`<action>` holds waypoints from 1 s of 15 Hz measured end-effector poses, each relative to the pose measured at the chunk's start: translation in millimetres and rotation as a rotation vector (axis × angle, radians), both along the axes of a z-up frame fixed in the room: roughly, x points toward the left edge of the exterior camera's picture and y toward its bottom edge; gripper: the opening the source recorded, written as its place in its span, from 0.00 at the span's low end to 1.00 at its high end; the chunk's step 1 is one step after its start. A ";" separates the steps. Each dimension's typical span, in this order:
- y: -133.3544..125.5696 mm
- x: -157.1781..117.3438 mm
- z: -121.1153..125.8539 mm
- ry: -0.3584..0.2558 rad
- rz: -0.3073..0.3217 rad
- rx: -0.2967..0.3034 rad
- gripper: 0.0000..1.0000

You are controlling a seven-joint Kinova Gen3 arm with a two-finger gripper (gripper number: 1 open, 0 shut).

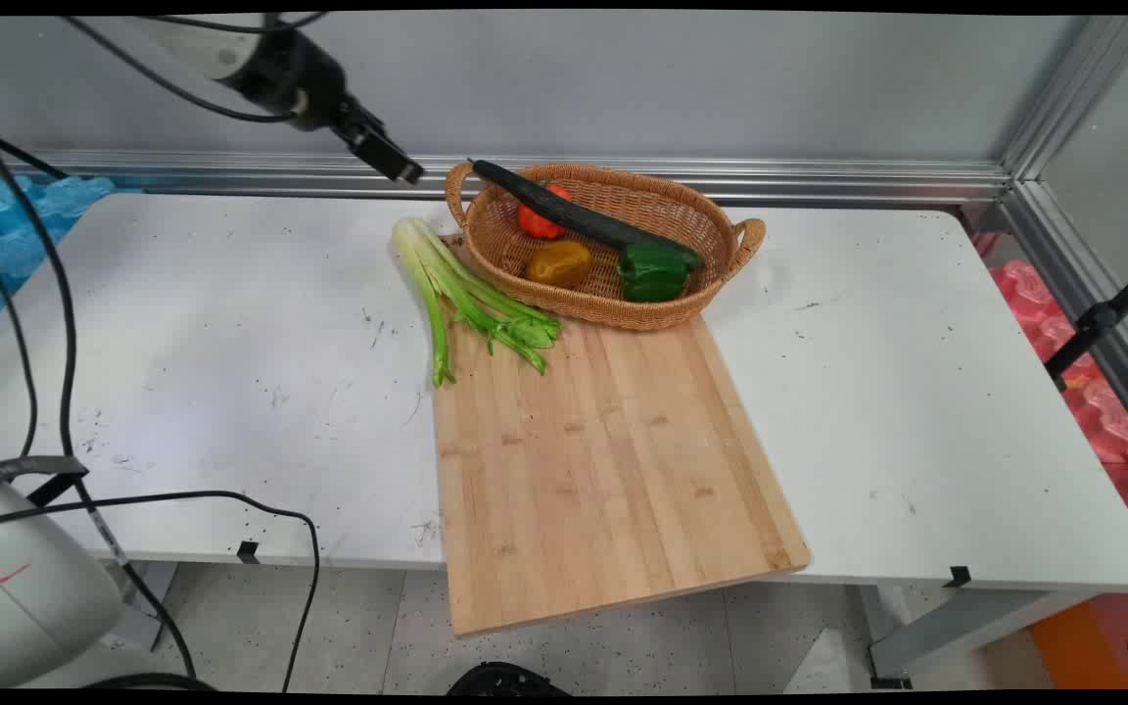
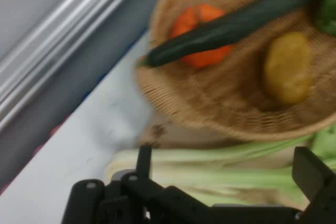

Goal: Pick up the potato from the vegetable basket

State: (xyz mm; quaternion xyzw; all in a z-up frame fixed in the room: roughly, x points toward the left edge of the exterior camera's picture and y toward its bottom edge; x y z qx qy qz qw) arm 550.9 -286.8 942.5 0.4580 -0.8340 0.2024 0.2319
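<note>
Celery (image 1: 456,289) beneath the raised gripper (image 1: 398,166) looks light, stiff, crushable; best taken near its pale base; fingers spread, holding nothing; basket (image 1: 662,308) alongside.

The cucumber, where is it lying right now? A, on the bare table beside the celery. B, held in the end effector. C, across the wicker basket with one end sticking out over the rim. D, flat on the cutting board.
C: the cucumber lies slantwise across the wicker basket, over the red pepper, its far end past the rim.
</note>
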 end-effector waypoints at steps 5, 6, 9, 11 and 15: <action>-28.0 -39.5 -1.2 0.000 -0.114 0.030 1.00; -36.1 -47.7 -4.0 0.001 -0.130 0.037 1.00; -54.2 -65.1 -13.6 -0.002 -0.164 0.055 1.00; -65.6 -75.4 -22.0 -0.007 -0.184 0.067 1.00; -93.6 -98.6 -49.0 -0.017 -0.217 0.105 1.00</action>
